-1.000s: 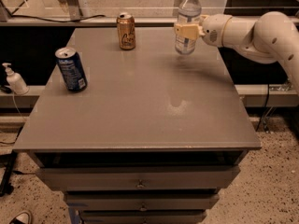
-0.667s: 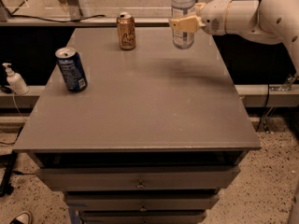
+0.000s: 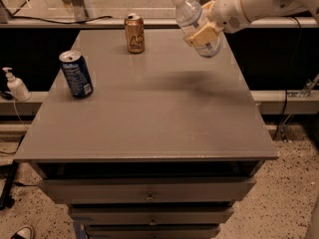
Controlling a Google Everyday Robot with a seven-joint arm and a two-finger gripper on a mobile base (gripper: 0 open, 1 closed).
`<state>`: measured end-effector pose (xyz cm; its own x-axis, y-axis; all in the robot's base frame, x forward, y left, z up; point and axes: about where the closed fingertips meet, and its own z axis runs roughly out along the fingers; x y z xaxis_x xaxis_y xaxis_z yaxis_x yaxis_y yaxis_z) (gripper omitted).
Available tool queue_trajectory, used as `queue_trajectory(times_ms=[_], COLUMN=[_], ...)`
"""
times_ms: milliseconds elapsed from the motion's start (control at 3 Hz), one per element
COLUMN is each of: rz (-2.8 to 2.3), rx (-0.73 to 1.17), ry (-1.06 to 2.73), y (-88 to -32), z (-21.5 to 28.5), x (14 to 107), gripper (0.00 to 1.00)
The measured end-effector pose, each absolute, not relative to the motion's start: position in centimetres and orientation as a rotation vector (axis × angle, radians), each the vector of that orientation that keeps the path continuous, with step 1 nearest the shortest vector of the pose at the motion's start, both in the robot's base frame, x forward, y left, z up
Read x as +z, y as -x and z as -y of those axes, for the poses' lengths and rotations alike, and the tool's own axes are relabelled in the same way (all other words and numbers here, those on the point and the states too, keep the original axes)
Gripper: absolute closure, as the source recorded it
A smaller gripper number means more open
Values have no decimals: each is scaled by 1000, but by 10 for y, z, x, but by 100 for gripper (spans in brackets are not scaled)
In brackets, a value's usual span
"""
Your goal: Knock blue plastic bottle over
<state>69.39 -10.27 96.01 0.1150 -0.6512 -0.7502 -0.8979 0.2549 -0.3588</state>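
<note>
The blue plastic bottle is clear with a white cap and a pale label. It hangs in the air above the back right of the grey table, tilted with its cap up and to the left. My gripper comes in from the upper right on the white arm and is shut on the bottle's middle. The bottle's shadow falls on the tabletop below it.
A dark blue soda can stands near the table's left edge. A brown-gold can stands at the back centre. A small white pump bottle sits on a ledge left of the table. Drawers are below the tabletop.
The gripper has lifted the bottle off the table and tilted it leftward; it stood upright at the back right a second ago. The cans have not moved.
</note>
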Motion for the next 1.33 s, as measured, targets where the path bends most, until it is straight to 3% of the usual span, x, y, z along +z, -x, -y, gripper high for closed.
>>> queue_trajectory(times_ms=[333, 1000, 1333], rz=[-1684, -1721, -1688], rx=[121, -72, -46], ry=[1701, 1993, 2118], y=[-674, -648, -643], z=[109, 113, 114], x=[922, 863, 848], gripper=[100, 100, 82])
